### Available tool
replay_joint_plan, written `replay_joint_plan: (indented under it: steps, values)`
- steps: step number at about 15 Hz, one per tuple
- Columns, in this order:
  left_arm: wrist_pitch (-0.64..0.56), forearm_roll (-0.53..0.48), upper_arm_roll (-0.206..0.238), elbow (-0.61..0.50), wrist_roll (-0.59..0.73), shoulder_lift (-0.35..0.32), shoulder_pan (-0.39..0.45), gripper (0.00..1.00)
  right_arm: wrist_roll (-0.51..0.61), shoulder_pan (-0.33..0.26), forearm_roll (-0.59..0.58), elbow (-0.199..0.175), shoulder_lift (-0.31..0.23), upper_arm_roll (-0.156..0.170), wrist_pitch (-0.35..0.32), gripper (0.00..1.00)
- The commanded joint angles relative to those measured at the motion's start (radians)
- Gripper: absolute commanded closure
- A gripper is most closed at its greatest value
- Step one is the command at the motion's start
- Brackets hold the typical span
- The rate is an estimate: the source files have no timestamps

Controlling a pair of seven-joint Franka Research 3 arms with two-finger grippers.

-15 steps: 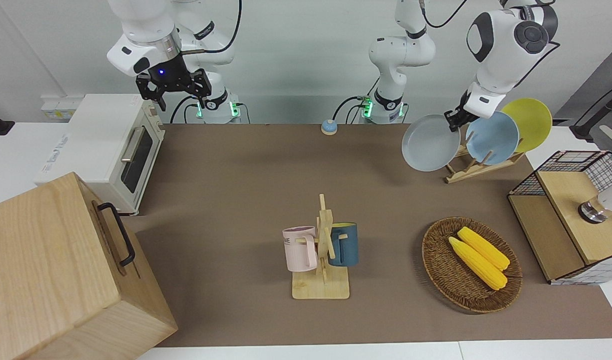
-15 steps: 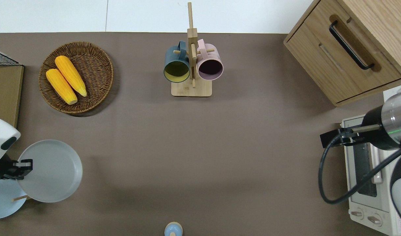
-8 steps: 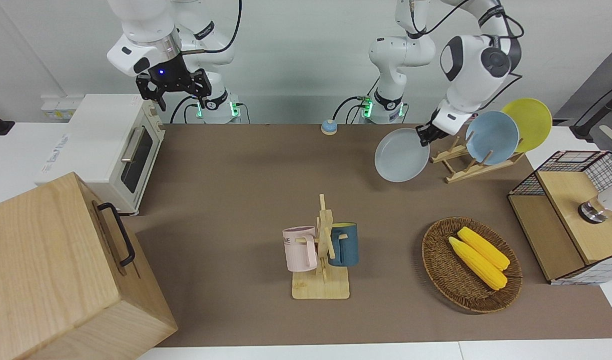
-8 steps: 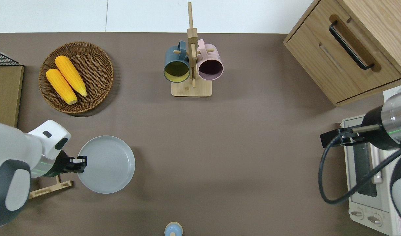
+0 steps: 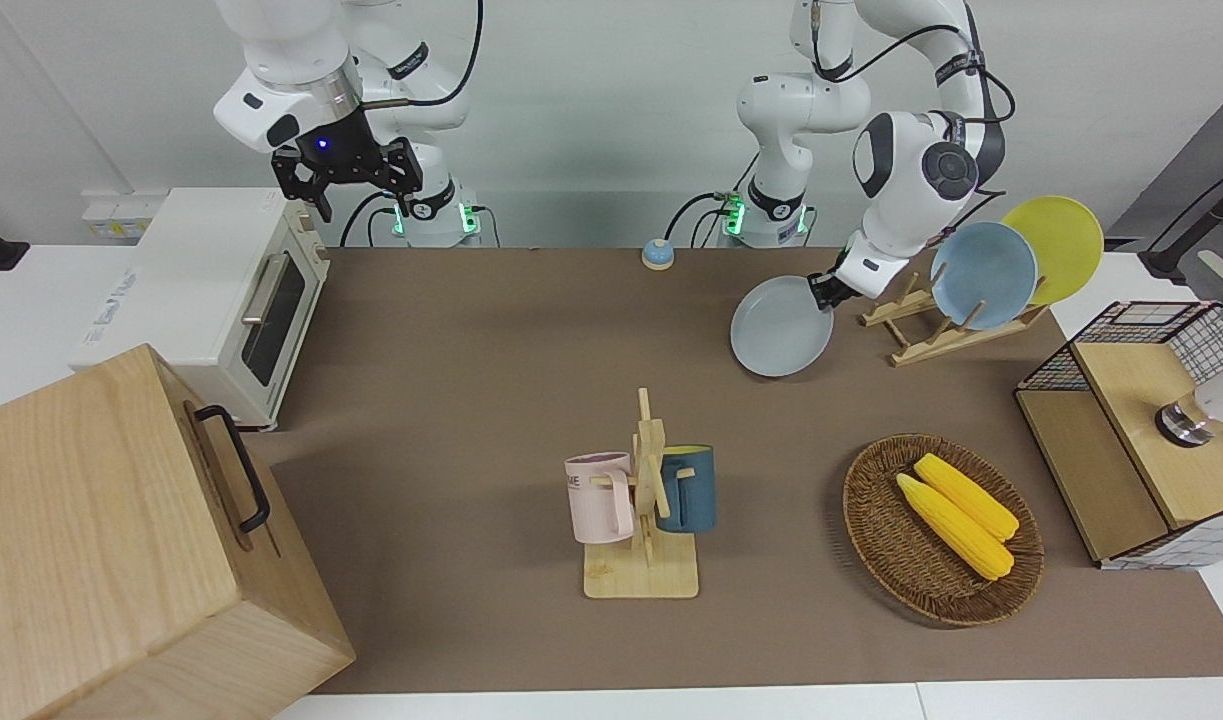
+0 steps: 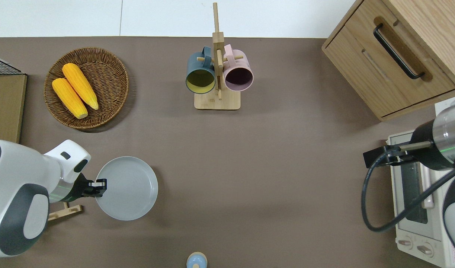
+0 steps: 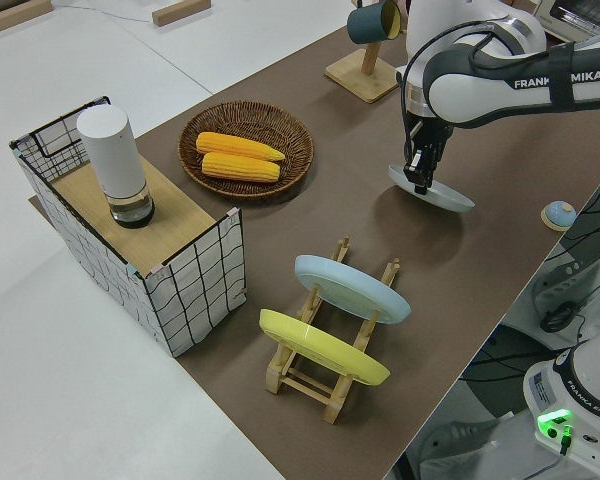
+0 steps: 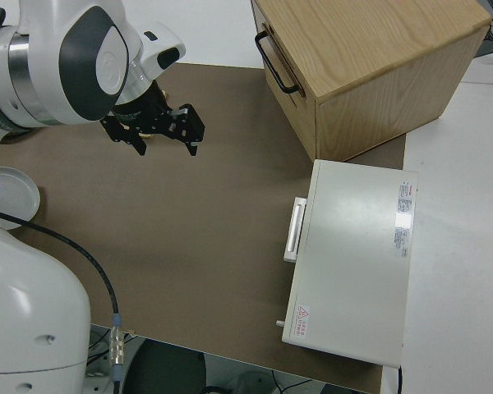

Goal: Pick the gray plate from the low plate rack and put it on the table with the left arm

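Observation:
My left gripper [image 5: 827,291] is shut on the rim of the gray plate [image 5: 779,328]. It holds the plate clearly tilted and low over the brown table [image 5: 471,340], beside the low plate rack [image 5: 926,335]. I cannot tell whether the plate touches the mat. In the overhead view the gripper [image 6: 99,185] grips the plate [image 6: 128,188] on the edge toward the rack [image 6: 65,212]. The left side view shows the gripper [image 7: 418,180] on the tilted plate [image 7: 438,191]. The right arm is parked, its gripper [image 5: 361,195] open.
The rack holds a light blue plate [image 5: 983,275] and a yellow plate [image 5: 1056,248]. Farther from the robots are a wicker basket [image 5: 876,540] with corn and a mug stand [image 5: 646,500]. A wire-sided box [image 5: 1141,430], a toaster oven [image 5: 221,290] and a wooden cabinet [image 5: 121,540] stand at the table's ends.
My left gripper carried the gray plate away from the rack toward the middle of the table and lowered it, still clearly slanted. The right arm has not moved.

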Motion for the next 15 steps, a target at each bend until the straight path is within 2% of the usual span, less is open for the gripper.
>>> replay_joint_plan:
  steps: [1, 3, 6, 9, 11, 13, 15]
  values:
    - [0.009, -0.008, -0.002, 0.006, 0.000, -0.011, 0.016, 0.13, -0.003, -0.015, 0.004, 0.006, -0.005, 0.007, -0.015, 0.013]
    - [-0.002, -0.003, -0.002, 0.028, 0.008, -0.015, 0.023, 0.01, -0.003, -0.015, 0.004, 0.006, -0.005, 0.007, -0.015, 0.011]
    - [-0.036, -0.002, 0.006, 0.086, 0.002, -0.026, 0.031, 0.01, -0.003, -0.015, 0.004, 0.006, -0.005, 0.007, -0.015, 0.011]
    - [-0.080, 0.005, 0.015, 0.184, -0.001, -0.034, 0.030, 0.01, -0.003, -0.015, 0.004, 0.006, -0.005, 0.007, -0.015, 0.013]
    - [-0.129, 0.005, 0.038, 0.260, -0.001, -0.043, 0.024, 0.01, -0.003, -0.015, 0.004, 0.006, -0.005, 0.007, -0.015, 0.011]
    - [-0.165, 0.006, 0.044, 0.316, 0.000, -0.070, 0.023, 0.01, -0.003, -0.015, 0.004, 0.006, -0.005, 0.007, -0.015, 0.013]
    - [-0.244, 0.075, 0.044, 0.398, 0.002, -0.072, 0.016, 0.01, -0.003, -0.015, 0.004, 0.006, -0.005, 0.007, -0.015, 0.011]
